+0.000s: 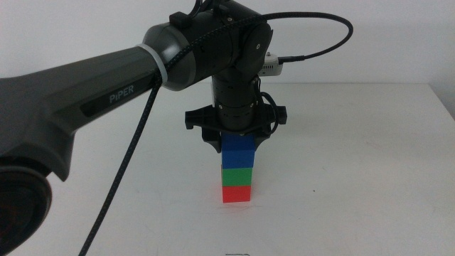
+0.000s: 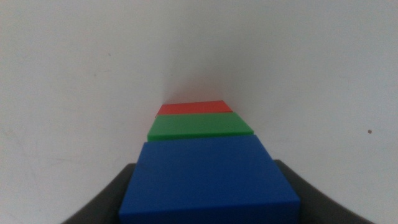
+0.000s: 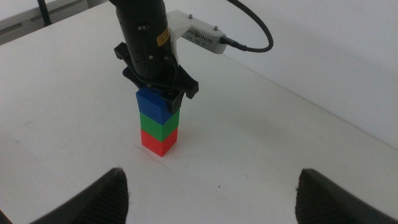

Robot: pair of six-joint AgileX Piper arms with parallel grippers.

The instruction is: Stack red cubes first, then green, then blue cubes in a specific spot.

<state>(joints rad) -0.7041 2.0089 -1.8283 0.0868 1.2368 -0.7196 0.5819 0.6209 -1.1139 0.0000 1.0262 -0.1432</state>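
Three-cube stack on white table [image 1: 370, 178], left gripper [image 1: 237, 144] on top.

Red cube [image 1: 236, 193] at bottom, green cube [image 1: 237, 175] on it, blue cube [image 1: 237, 150] highest, near table middle. Left gripper closed around blue cube, reaching from left; "PiPER" readable on arm. Right gripper [image 3: 211, 193] waiting at near side, well apart, jaws spread wide, holding nothing.

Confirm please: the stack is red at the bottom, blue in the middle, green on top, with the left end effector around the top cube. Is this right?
Not quite. The order is wrong: red at the bottom, green in the middle, blue on top, as the middle view shows. The left end effector is indeed around the top cube.
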